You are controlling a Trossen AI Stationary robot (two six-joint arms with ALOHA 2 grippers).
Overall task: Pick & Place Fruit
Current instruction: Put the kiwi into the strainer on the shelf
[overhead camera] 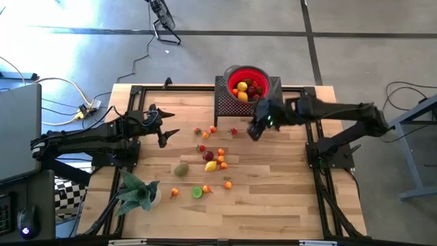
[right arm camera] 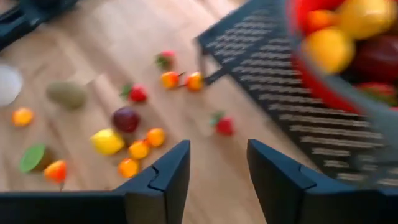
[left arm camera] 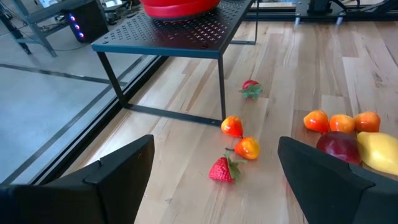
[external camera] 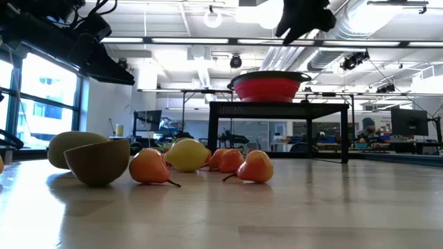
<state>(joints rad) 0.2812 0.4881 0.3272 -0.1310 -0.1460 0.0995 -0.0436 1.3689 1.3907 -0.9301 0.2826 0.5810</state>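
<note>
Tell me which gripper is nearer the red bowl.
Right. The right gripper hangs just beside the red bowl on its black stand; the left gripper sits far across the table, nearer the scattered fruit.

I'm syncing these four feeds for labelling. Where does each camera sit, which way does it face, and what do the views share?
High: overhead, looking straight down; both arms, left pincer, right pincer, red bowl.
Low: table height, looking level across; fruit up front, arm parts overhead.
Left wrist: behind its open fingers, facing the black stand.
Right wrist: above the table by the bowl, empty fingers apart, facing the scattered fruit.
Shared: both wrist views show the lemon and dark-red plum.
</note>
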